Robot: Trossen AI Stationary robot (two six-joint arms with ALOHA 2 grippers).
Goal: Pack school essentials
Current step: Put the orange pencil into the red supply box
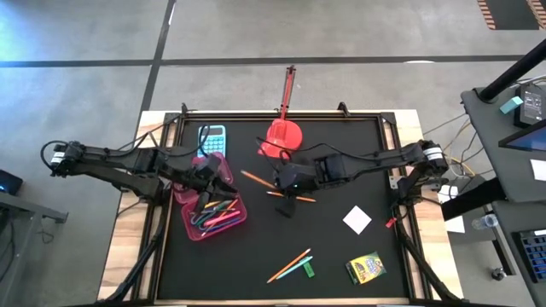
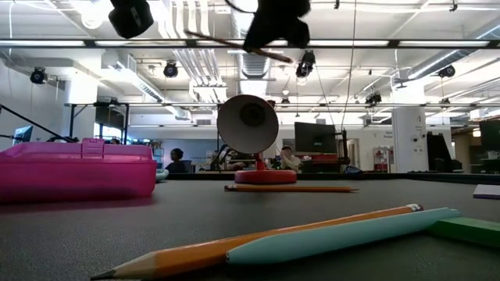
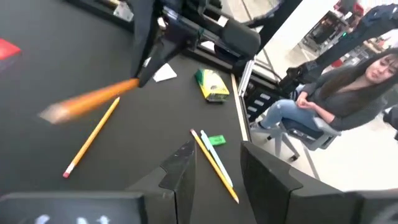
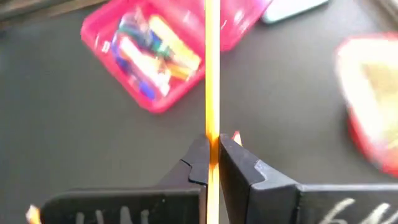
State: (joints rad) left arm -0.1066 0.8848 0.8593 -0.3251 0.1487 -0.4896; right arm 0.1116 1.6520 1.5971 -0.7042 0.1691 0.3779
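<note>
My right gripper (image 1: 287, 188) hangs above the table's middle, shut on an orange pencil (image 1: 294, 198); the low view shows it high up (image 2: 277, 23). My left gripper (image 1: 213, 176) is open over the far end of the pink box (image 1: 219, 213), its fingers (image 3: 184, 169) touching nothing. Coloured pens and highlighters lie in the box. A second orange pencil (image 1: 254, 179) lies flat on the mat. Near the front edge lie another pencil with a light-blue pen (image 1: 290, 265), a green eraser (image 1: 308, 271) and the crayon box (image 1: 365, 267). The white square (image 1: 357, 219) lies flat to the right. My right gripper pinches the orange pencil nearer one end (image 4: 212, 138) between the two fingers, which come from above and lie across it. The pencil is lifted clear of the table and is roughly level, one end a little lower (image 2: 234, 44).
The light-blue calculator (image 1: 212, 136) lies beyond the pink box. The red lamp (image 1: 282, 136) stands at the far middle with its long arm past the table edge. A raised frame (image 1: 388, 128) borders the black mat. A seated person (image 3: 336, 99) is beyond the table's right side.
</note>
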